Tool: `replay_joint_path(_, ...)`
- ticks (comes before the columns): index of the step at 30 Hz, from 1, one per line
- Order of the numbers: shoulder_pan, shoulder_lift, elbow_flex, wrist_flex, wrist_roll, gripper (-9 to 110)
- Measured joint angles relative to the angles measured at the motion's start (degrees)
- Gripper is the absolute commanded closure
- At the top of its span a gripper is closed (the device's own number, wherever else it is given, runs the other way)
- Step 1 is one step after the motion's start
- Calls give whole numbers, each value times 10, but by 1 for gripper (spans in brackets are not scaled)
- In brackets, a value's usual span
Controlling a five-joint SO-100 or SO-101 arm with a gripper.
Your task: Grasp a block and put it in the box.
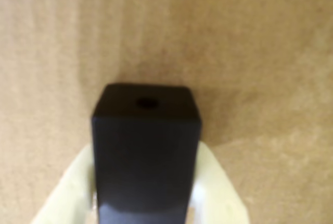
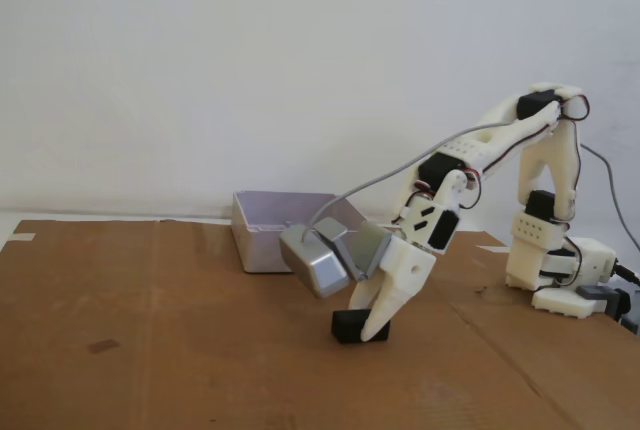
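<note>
The black block (image 1: 145,130) fills the middle of the wrist view, with a small round hole in its top end. My gripper (image 1: 146,153) is shut on it, a cream finger (image 1: 78,182) pressed against each side. In the fixed view the block (image 2: 347,327) rests on the brown cardboard, and the gripper (image 2: 369,326) reaches down onto its right end. The box (image 2: 268,240), a pale lavender-grey tray, stands behind and to the left of the block, close to the wall.
The grey camera housing (image 2: 315,262) juts out to the left of the wrist, between block and box. The arm's base (image 2: 560,280) stands at the right edge with cables. Brown cardboard (image 2: 150,330) covers the table, and a white wall rises behind it.
</note>
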Motion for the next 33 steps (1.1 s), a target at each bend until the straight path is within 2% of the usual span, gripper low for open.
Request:
replay_joint_path(14,0,-1,-4,0,5,93)
replay_joint_path(19,0,-1,-5,0,6,102)
replay_joint_path(33,2,1,-9,0,6,102)
